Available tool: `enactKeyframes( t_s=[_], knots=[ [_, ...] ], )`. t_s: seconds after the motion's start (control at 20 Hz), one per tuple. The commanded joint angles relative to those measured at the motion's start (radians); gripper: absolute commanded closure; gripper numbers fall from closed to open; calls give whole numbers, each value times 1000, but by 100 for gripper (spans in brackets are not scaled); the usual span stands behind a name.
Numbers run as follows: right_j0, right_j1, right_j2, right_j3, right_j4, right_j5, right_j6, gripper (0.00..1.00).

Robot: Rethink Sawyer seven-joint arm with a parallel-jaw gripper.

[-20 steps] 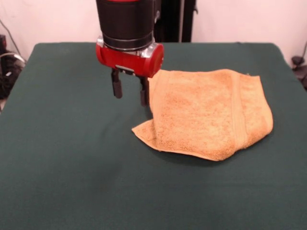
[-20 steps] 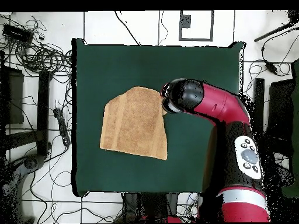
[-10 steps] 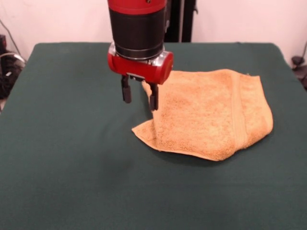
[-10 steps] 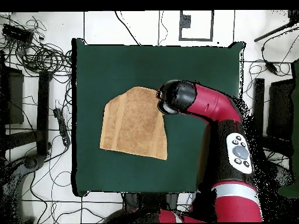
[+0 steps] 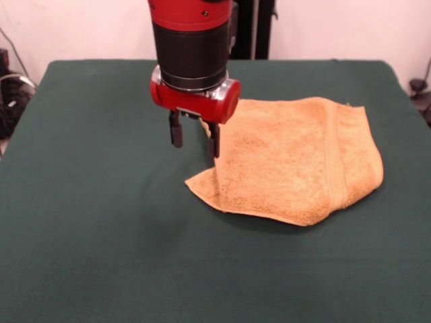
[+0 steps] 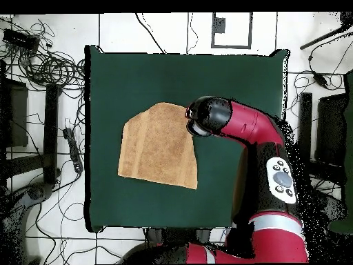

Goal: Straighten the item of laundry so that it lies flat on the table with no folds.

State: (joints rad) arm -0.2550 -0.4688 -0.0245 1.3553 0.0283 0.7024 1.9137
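Claw [image 5: 194,141] spread, empty, now settled lower at towel [image 5: 296,158] edge after sliding in across table [image 5: 94,222]; grab looks imminent, towel still folded.

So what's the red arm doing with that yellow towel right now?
Gripper open, hovering at towel's edge. Towel folded over, not flat, on the table. Nothing in the way.

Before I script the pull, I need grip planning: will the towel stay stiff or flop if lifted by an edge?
Probably floppy: the towel already lies folded over itself with a drooping corner. Its looped terry looks grippy, so the open hand beside its edge should hold it. It may drag on the cloth-covered table.
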Motion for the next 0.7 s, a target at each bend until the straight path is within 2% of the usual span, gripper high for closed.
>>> enactKeyframes(
  t_s=[0.05,0.3,0.7],
  knots=[
    [37,3,22,34,70,-18,242,0],
    [31,-2,24,54,84,-27,229,0],
    [47,23,10,26,106,-35,250,0]
  ],
)
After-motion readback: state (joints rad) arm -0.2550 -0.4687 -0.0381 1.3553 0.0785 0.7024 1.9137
